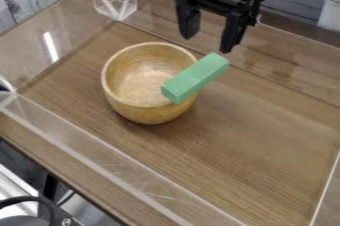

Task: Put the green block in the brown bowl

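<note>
The brown wooden bowl [149, 83] sits on the wooden table, left of centre. The mint-green block [196, 78] rests tilted on the bowl's right rim, its lower end inside the bowl and its upper end sticking out past the rim. My gripper [213, 33] hangs above and behind the block's upper end. Its black fingers [234, 33] are spread apart and hold nothing.
A clear acrylic wall [159, 192] rings the table [253, 140], with a near edge along the front and a side pane at the left. A folded clear plastic piece [117, 3] stands at the back left.
</note>
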Motion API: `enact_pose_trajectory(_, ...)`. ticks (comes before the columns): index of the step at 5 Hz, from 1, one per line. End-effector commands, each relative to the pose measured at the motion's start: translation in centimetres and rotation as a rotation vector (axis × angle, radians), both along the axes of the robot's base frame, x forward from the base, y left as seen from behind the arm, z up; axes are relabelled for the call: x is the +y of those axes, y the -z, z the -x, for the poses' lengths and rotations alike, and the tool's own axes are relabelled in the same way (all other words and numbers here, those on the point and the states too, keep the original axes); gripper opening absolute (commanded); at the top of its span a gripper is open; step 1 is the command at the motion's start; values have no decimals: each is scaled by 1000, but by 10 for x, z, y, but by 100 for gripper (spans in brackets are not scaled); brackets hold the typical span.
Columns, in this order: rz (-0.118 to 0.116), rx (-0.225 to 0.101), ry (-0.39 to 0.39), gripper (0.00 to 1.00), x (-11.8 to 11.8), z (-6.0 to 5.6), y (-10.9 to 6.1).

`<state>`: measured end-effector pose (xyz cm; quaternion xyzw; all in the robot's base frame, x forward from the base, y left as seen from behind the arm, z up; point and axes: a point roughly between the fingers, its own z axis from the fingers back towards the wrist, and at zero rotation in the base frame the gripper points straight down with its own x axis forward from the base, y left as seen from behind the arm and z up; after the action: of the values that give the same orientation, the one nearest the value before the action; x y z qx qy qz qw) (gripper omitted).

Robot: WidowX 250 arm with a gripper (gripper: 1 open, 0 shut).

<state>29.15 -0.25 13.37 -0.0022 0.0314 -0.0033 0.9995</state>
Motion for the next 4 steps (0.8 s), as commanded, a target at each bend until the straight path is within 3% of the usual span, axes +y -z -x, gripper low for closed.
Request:
enact_pose_trajectory(1, -3, 3, -44, 100, 25, 10, -2)
enact_pose_trajectory(2, -4, -16, -145, 100, 65, 29, -6)
enact_pose_trajectory(4, -15, -67, -258, 100, 149, 53, -21)
